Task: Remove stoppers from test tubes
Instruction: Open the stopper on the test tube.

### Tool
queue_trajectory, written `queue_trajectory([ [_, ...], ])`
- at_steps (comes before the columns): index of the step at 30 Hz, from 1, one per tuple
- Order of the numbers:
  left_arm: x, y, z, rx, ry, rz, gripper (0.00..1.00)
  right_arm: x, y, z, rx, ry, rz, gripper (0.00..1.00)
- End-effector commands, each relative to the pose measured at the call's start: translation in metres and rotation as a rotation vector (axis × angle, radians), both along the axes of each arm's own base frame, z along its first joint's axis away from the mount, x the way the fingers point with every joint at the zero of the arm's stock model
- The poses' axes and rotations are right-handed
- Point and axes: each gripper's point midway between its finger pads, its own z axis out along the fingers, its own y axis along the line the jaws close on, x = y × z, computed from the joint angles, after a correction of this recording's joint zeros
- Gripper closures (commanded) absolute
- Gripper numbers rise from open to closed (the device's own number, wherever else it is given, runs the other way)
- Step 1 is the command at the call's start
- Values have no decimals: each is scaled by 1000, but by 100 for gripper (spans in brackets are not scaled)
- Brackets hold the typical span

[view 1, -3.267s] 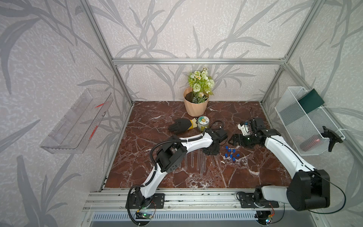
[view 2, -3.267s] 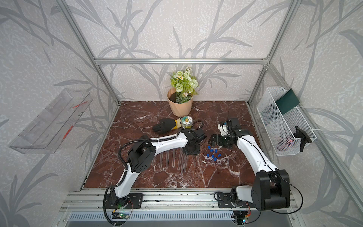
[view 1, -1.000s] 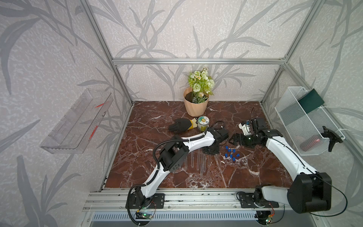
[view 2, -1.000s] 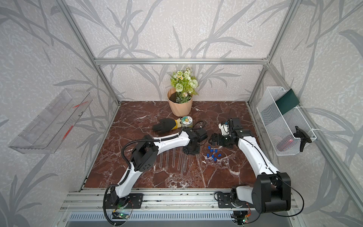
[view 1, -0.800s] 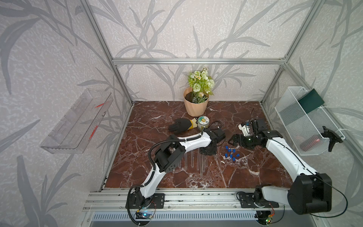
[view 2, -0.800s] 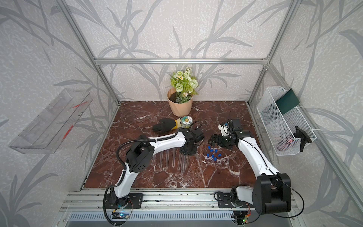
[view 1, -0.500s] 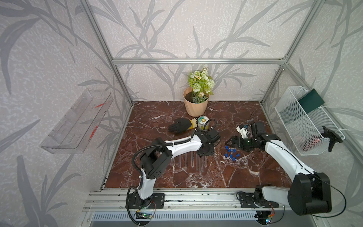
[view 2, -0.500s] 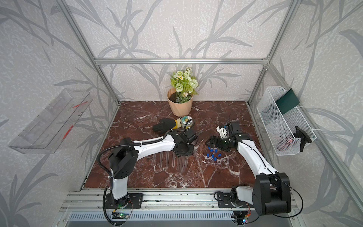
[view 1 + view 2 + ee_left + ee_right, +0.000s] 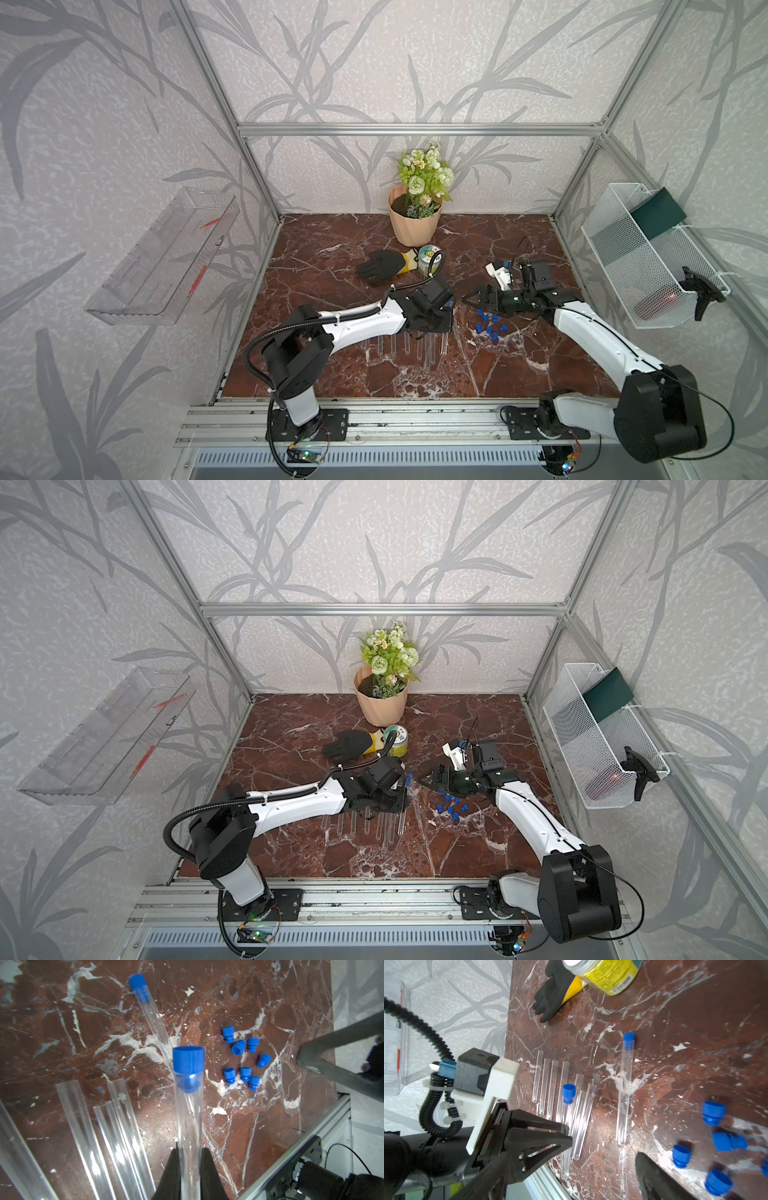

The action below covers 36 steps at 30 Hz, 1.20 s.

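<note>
Mid-table point(image 9: 332, 257), about centre: got the left gripper point(image 9: 188, 1153) clamped shut on a tube point(image 9: 188, 1118), pinching the glass partway down, with the stopper point(image 9: 188, 1060) end poking out toward the right gripper point(image 9: 468, 297). Looks raised off the marble rather than lying in the row. Seeing the right gripper's jaws spread wide with nothing between them, tips just beside that blue stopper in both top views, not touching as far as can be told.

Progress-wise, pretty far along. Counting seven loose stoppers point(image 9: 245, 1073) bunched right of centre, near the right gripper. Counting seven bare tubes point(image 9: 552, 1084) too, lying side by side toward the front edge, mouths aimed at the back edge. Matches up nicely, so calling that seven done.

Two to go, judging by the views: the held one, plus a capped tube point(image 9: 154, 1020) lying flat between the row and the pile, apart from both, with its plug point(image 9: 137, 980) fully in.

Guessing next up is closing on the held stopper and pulling straight along the tube, with the left hanging on tight. Worth watching for smooth glass sliding in the grip, or the stopper popping free and rolling away.
</note>
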Motion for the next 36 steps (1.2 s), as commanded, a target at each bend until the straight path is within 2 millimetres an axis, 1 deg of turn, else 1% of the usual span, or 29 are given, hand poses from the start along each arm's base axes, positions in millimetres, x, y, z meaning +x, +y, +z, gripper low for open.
queue_trajectory([
  [1,-8,-13,27,-106,-41,-61,92,1,11,-3,27,8,22,8],
  [5,-14,-14,31,-133,-41,-72,92,3,19,-7,45,22,36,12],
  [13,-20,-16,33,-139,-43,-90,92,8,31,-15,65,40,49,38],
  [17,-22,-15,35,-140,-45,-94,92,8,34,-20,54,50,53,50],
  [19,-22,-16,35,-142,-44,-97,92,8,34,-21,52,53,55,55],
  [30,-23,-18,34,-149,-40,-95,92,7,35,-21,53,51,55,69],
  [36,-24,-18,35,-148,-42,-92,94,12,37,-17,85,47,33,74],
])
